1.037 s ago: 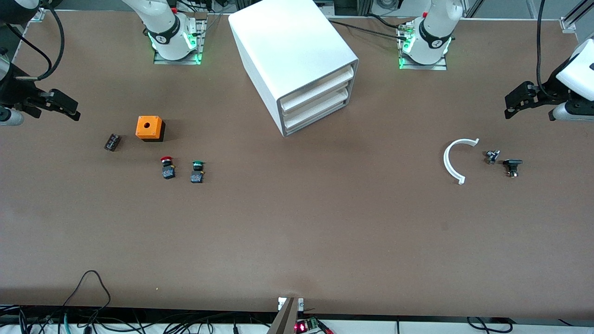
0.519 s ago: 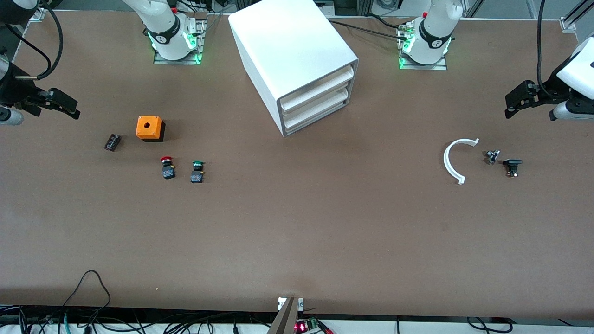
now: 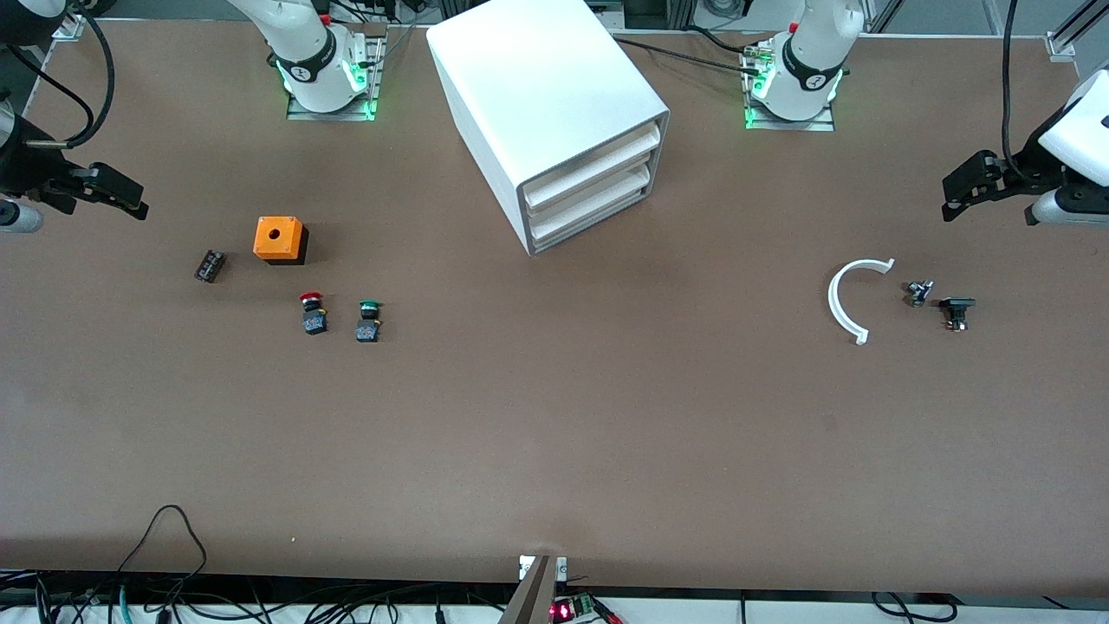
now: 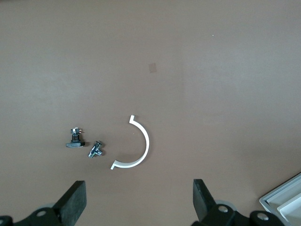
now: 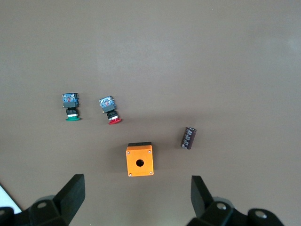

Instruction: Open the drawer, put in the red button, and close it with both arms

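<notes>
The white cabinet (image 3: 554,104) stands in the middle of the table between the two arm bases, its two drawers (image 3: 589,186) all shut. The red button (image 3: 313,314) stands on the table toward the right arm's end, beside a green-capped button (image 3: 369,321); it also shows in the right wrist view (image 5: 110,110). My right gripper (image 3: 130,204) hangs open and empty over the table's right-arm end, its fingers (image 5: 73,195) wide apart. My left gripper (image 3: 957,195) hangs open and empty over the left-arm end, its fingers (image 4: 75,202) wide apart.
An orange box with a hole (image 3: 279,239) and a small dark part (image 3: 209,265) lie near the buttons. A white arc piece (image 3: 845,299), a small metal part (image 3: 918,292) and a black part (image 3: 956,310) lie toward the left arm's end.
My right gripper has drifted very slightly upward in the front view. Nothing on the table has moved.
</notes>
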You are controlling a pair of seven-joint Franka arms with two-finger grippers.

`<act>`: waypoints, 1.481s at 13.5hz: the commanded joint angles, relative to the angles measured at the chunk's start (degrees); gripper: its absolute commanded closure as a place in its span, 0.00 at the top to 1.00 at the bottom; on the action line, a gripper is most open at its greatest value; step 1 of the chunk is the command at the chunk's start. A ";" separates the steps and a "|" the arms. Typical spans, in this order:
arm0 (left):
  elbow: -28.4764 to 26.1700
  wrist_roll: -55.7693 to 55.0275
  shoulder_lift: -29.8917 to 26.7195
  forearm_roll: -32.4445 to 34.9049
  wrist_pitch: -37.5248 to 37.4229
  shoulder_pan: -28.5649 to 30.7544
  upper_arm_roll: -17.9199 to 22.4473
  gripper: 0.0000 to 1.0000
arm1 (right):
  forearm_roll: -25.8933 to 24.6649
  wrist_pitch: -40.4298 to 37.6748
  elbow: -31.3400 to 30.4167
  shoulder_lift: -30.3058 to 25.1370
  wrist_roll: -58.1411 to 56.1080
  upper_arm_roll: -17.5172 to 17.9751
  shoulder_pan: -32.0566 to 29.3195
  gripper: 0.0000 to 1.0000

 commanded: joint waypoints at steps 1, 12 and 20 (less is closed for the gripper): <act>2.26 0.91 1.82 -0.26 -1.63 0.03 -0.32 1.00 | 0.48 -0.64 2.08 0.54 -0.90 0.15 -0.29 1.00; -11.71 -6.21 -5.21 -0.52 3.73 0.03 -0.59 1.00 | 0.57 2.09 4.11 7.21 -1.08 0.32 -0.20 1.00; -11.62 -5.86 13.41 -0.96 7.51 -1.03 -8.67 1.00 | 0.92 3.31 4.46 13.36 -0.99 0.59 -0.65 1.00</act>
